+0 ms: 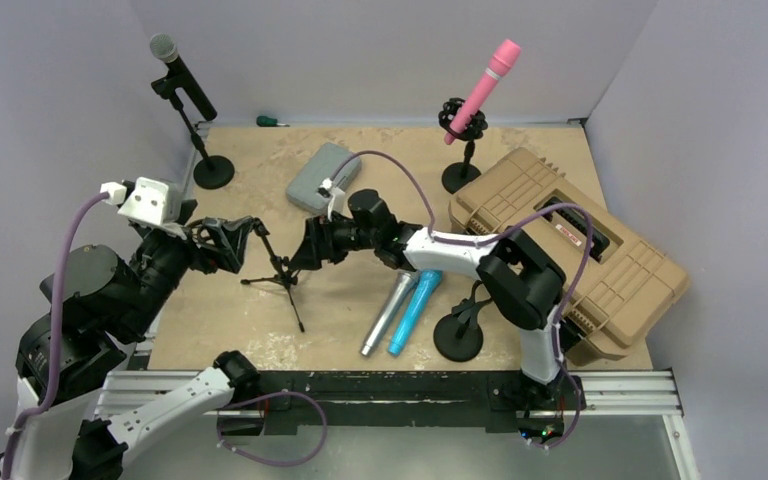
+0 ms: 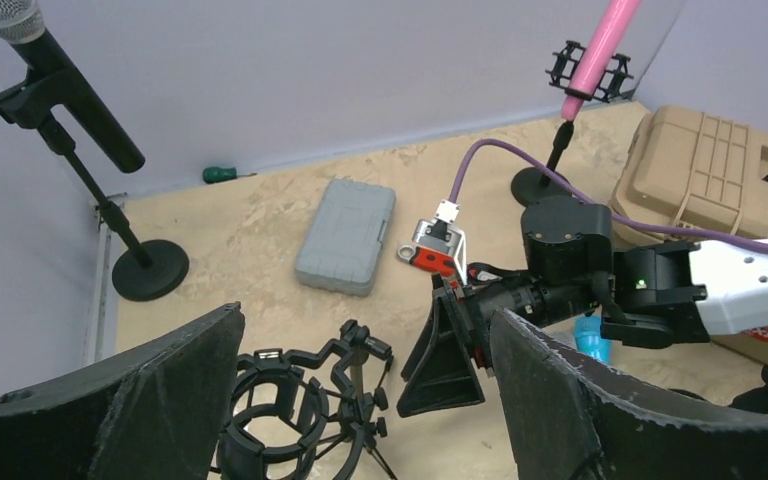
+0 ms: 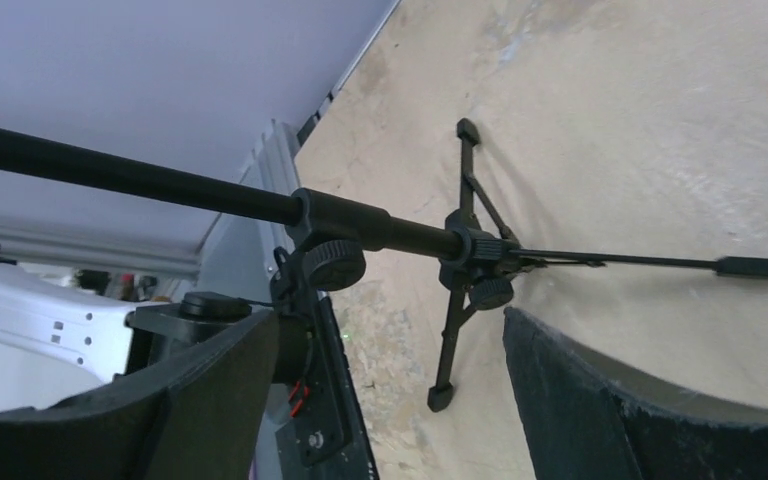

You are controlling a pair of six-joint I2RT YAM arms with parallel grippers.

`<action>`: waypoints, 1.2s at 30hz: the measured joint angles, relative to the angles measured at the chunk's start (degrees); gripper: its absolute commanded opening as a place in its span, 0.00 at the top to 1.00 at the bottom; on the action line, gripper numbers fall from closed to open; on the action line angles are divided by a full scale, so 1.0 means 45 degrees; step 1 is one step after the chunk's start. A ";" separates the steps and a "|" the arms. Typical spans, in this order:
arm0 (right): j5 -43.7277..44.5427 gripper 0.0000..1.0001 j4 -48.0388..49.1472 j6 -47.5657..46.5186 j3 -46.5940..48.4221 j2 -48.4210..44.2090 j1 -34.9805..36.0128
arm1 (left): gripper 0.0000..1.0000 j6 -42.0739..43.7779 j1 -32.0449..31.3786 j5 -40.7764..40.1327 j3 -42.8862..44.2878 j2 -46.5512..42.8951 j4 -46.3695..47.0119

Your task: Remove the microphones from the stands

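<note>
Two grippers here, both parked at the little tripod stand (image 1: 282, 270) mid-table, and both spread wide with nothing in them. The left gripper (image 2: 365, 395) has its fingers either side of the tripod's shock mount (image 2: 295, 410), and that ring looks empty to me. The right gripper (image 3: 390, 390) faces it from the other side, with the tripod's pole (image 3: 160, 180) crossing just above its open fingers, not pinched.

So the mics that are actually on stands are further out. The black microphone (image 1: 185, 78) is in the far left corner, up and away from the left gripper. It's tilted, head high toward the back-left and tail sloping down to the right. The pink microphone (image 1: 482, 88) is at the back right of centre, leaning the opposite way with its head up to the right.

My guess is the left arm is the closer one for the black mic and the right arm for the pink. Next, though, the right gripper stays at the tripod and closes at its pole.
</note>
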 measured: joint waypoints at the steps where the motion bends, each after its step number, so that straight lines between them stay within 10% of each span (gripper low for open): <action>1: -0.0476 0.23 0.0243 0.0204 0.0000 0.0301 -0.0005 | 0.09 -0.0010 0.0000 0.0000 -0.0112 -0.0058 -0.0058; 36: -0.3502 0.58 0.3497 0.1321 0.1365 0.2715 -0.0418 | 0.08 0.0015 0.0000 0.0165 -0.0505 0.0083 -0.0107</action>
